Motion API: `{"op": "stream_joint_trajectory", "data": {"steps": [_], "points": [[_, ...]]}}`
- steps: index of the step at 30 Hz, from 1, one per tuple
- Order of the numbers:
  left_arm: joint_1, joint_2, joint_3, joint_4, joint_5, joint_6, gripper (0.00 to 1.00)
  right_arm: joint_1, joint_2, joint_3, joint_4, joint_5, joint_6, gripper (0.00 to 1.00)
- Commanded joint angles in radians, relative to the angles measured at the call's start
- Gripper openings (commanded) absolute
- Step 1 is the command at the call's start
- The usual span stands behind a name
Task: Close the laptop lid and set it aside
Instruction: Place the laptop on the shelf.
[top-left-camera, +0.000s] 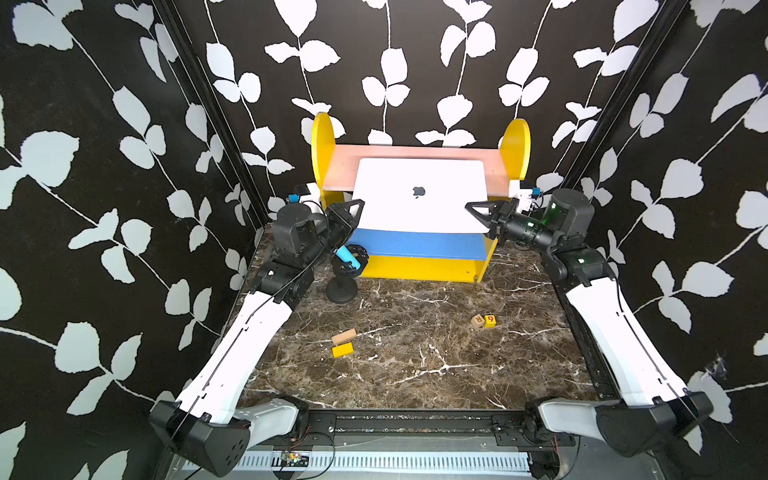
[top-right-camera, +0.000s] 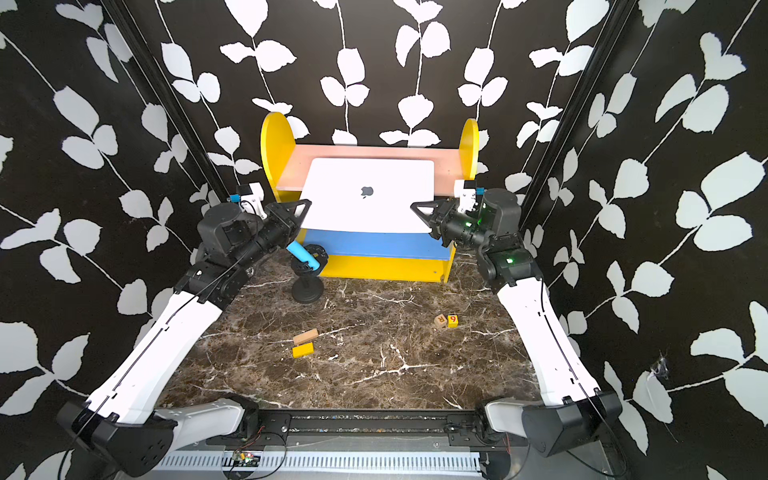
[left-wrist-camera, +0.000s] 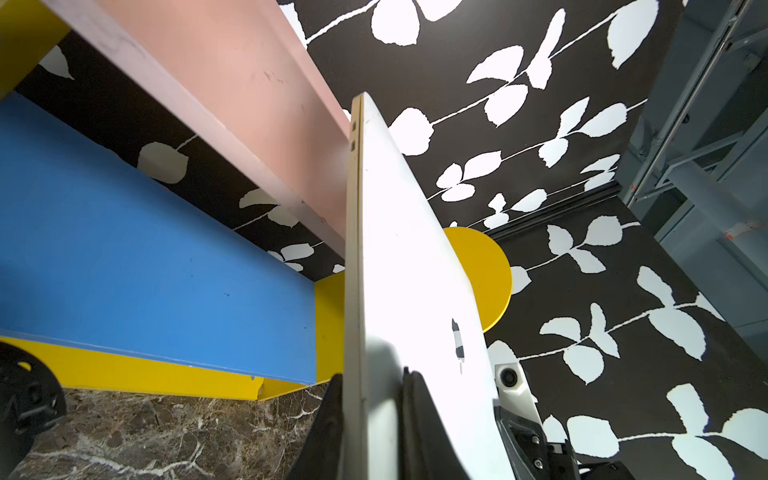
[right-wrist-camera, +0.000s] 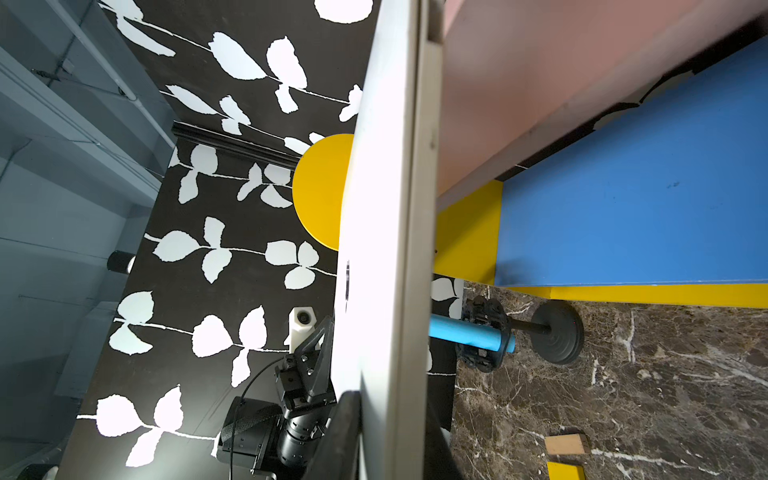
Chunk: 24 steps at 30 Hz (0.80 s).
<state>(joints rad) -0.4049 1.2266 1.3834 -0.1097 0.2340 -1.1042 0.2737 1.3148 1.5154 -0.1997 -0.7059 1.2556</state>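
The laptop (top-left-camera: 419, 195) hangs between the two pincers with its lid (left-wrist-camera: 415, 270) folded flat against the base. Only a thin seam runs along the edge, and the dark apple logo (top-right-camera: 366, 191) faces up.

The left pincer (top-left-camera: 358, 206) pinches the laptop's left edge near the front corner. In the left wrist view its fingers (left-wrist-camera: 328, 419) sit one on each face of the shell. The right pincer (top-left-camera: 471, 208) pinches the opposite edge in the same way, with one finger (right-wrist-camera: 345, 424) on the lid side.

Beyond both pincers stands a yellow shelf unit (top-left-camera: 419, 268). Its pink board (top-left-camera: 340, 174) lies under the laptop's far edge, though I cannot tell whether they touch. Its blue board (top-left-camera: 415, 245) is lower, beneath the span between the pincers.

Just below the left pincer is a black stand (top-left-camera: 343, 286) carrying a light blue tube (top-left-camera: 347, 255). On the marble tabletop (top-left-camera: 415, 374), well short of the pincers, lie a wooden block (top-left-camera: 344, 336), a yellow block (top-left-camera: 343, 350) and two small lettered cubes (top-left-camera: 483, 320).
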Motion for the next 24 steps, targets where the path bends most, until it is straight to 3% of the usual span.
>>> {"op": "stream_joint_trajectory", "data": {"steps": [1, 24], "points": [[-0.054, 0.042, 0.077, 0.064, 0.201, 0.147, 0.0, 0.07, 0.035, 0.062, 0.054, -0.131, -0.155, 0.0], [-0.012, 0.293, 0.346, 0.042, 0.243, 0.14, 0.0, 0.012, 0.252, 0.281, 0.011, -0.162, -0.112, 0.0]]}}
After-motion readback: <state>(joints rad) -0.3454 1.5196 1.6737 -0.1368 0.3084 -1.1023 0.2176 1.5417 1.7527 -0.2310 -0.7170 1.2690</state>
